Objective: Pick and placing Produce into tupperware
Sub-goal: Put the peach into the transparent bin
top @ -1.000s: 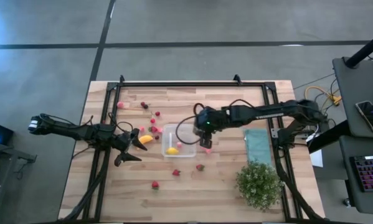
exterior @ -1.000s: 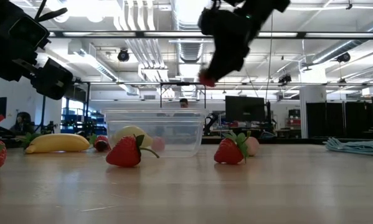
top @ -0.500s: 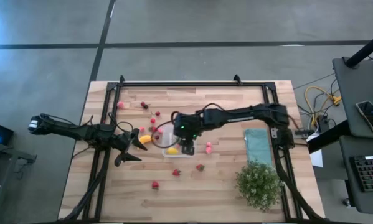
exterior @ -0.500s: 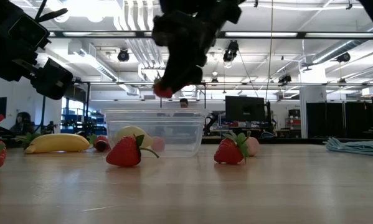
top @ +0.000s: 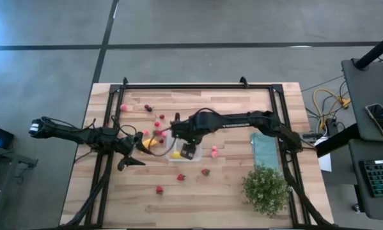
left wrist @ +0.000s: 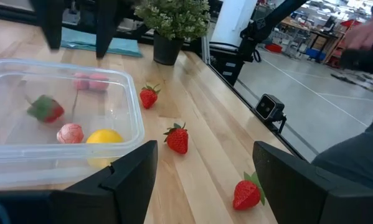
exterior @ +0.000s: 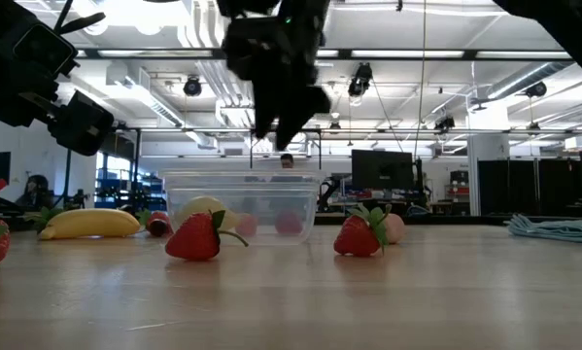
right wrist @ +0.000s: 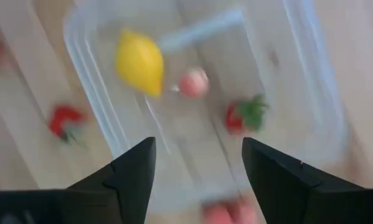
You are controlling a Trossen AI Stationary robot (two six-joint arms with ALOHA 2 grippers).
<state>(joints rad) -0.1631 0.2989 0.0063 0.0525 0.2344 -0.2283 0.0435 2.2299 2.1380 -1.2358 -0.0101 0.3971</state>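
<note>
Directly below right end effector (right wrist: 198, 163), strawberry (right wrist: 243, 116) lies in tupperware (right wrist: 93, 99).

Clear tupperware (left wrist: 134, 118), yellow lemon (right wrist: 139, 62), red strawberry (left wrist: 178, 138), teal cloth (top: 265, 148), green plant (top: 265, 189)

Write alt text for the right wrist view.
The right hand, open and empty, hangs above the clear tupperware, which holds a yellow lemon, a pale pink berry and a red strawberry. Another strawberry lies on the wooden table beside the box.
</note>
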